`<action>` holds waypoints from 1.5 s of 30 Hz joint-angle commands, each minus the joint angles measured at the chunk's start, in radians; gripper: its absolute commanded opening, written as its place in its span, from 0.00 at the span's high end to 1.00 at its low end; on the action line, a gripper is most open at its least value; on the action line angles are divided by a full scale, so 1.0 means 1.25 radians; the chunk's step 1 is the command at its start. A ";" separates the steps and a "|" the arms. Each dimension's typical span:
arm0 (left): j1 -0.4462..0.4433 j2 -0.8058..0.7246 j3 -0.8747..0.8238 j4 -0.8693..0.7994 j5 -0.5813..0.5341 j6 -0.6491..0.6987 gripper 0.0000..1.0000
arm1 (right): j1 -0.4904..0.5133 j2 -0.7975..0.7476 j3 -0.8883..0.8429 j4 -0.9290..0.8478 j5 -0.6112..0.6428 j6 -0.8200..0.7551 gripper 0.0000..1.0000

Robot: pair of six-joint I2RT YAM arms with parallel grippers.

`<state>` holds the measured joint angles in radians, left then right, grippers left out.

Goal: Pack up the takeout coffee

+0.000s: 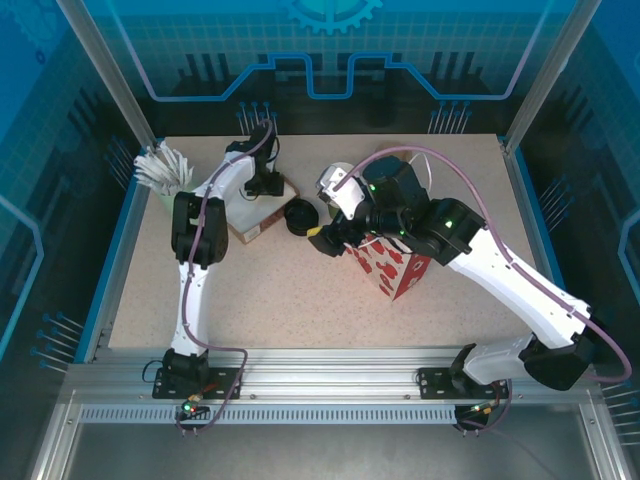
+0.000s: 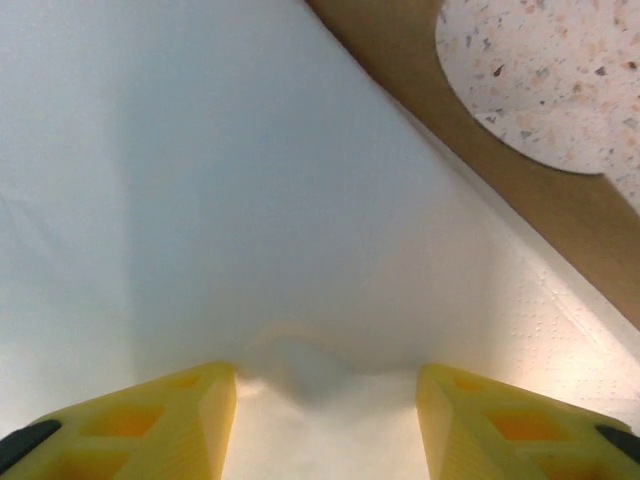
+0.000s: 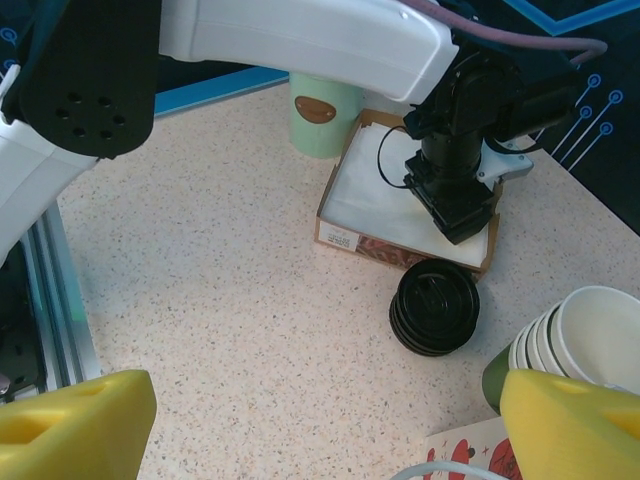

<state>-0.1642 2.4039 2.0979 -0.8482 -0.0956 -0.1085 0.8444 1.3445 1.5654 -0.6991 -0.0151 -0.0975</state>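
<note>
Speckled beige tabletop [image 1: 300, 300] inside a blue-panelled enclosure [image 1: 330, 60]; right gripper [image 3: 320, 440] gapes wide, left gripper [image 2: 325, 400] sits half-closed on white paper napkins [image 2: 250, 200], grip unclear.

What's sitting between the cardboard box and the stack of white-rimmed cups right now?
The pile of black lids, close by the cardboard box and left of the stack of cups, in the right wrist view.

Nothing can be read anywhere. A white sticker [image 3: 342, 240] on the box's [image 3: 385, 251] near wall carries print too small to make out. A brown oval emblem [image 3: 313, 110] on the pale green cup [image 3: 322, 135] near the table's far-left corner shows no legible words.
</note>
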 commanded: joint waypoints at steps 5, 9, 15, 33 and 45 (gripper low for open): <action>0.014 -0.039 -0.009 0.002 0.051 -0.019 0.58 | 0.007 0.017 0.021 -0.012 -0.006 0.002 0.10; 0.015 -0.028 -0.010 0.000 0.047 -0.010 0.51 | 0.008 0.018 0.020 -0.014 -0.006 0.002 0.10; 0.014 -0.002 -0.004 -0.008 0.040 0.004 0.36 | 0.008 0.023 0.021 -0.015 -0.011 0.004 0.10; 0.014 0.035 0.021 -0.033 0.013 0.026 0.53 | 0.010 0.045 0.049 -0.034 -0.019 0.002 0.10; 0.026 0.024 0.031 -0.034 0.032 0.021 0.77 | 0.014 0.047 0.045 -0.036 -0.013 0.002 0.10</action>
<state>-0.1390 2.4229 2.1075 -0.8600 -0.0738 -0.0940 0.8448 1.3968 1.5990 -0.7334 -0.0196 -0.0975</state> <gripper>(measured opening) 0.241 0.901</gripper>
